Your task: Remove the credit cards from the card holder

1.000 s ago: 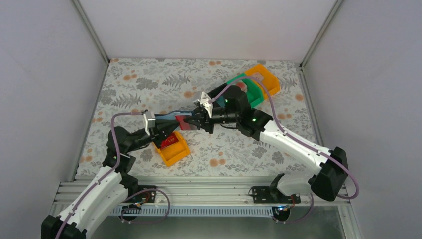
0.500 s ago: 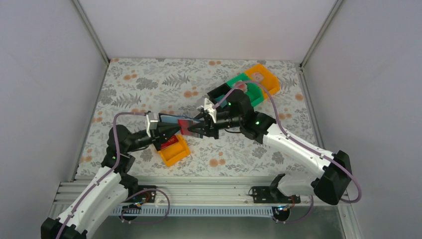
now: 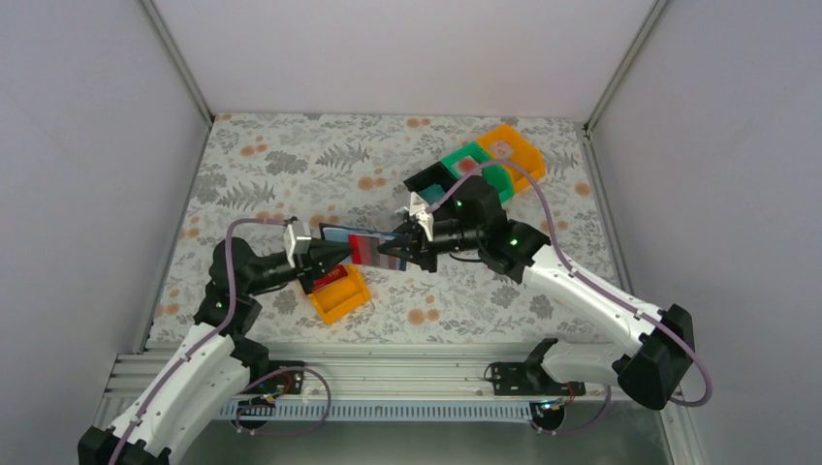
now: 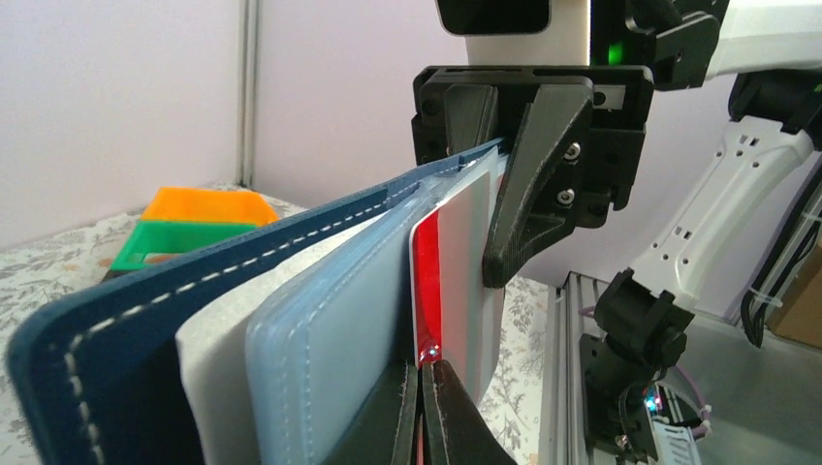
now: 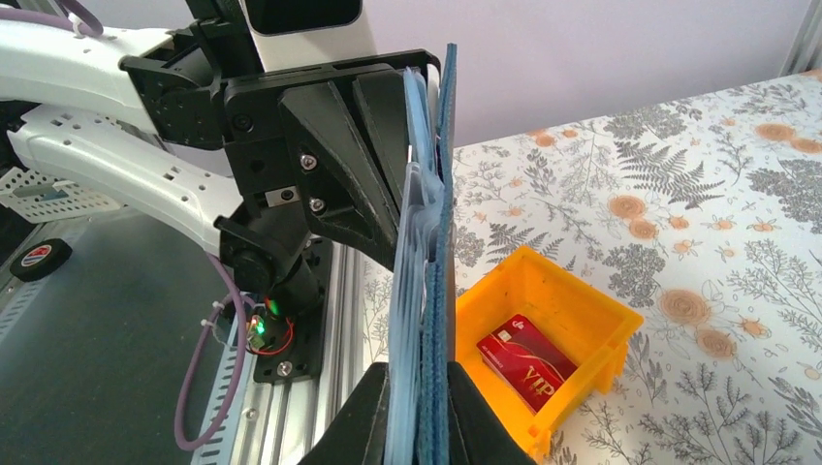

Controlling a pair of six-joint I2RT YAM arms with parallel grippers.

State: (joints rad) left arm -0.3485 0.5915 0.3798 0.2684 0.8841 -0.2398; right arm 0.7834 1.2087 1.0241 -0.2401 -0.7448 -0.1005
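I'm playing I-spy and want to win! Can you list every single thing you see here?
card holder: one, dark navy with pale blue sleeves, held up between both grippers
red-edged card: one, red and pale grey, partly in the card holder
VIP card: one, red, in the near orange bin
pinkish cards: two it seems, one in the green bin, one in the far orange bin
black bin: one, black, beside the green bin
tablecloth: one, flowery, over the table
left gripper: one, black, shut on the red-edged card
right gripper: one, black, shut on the card holder
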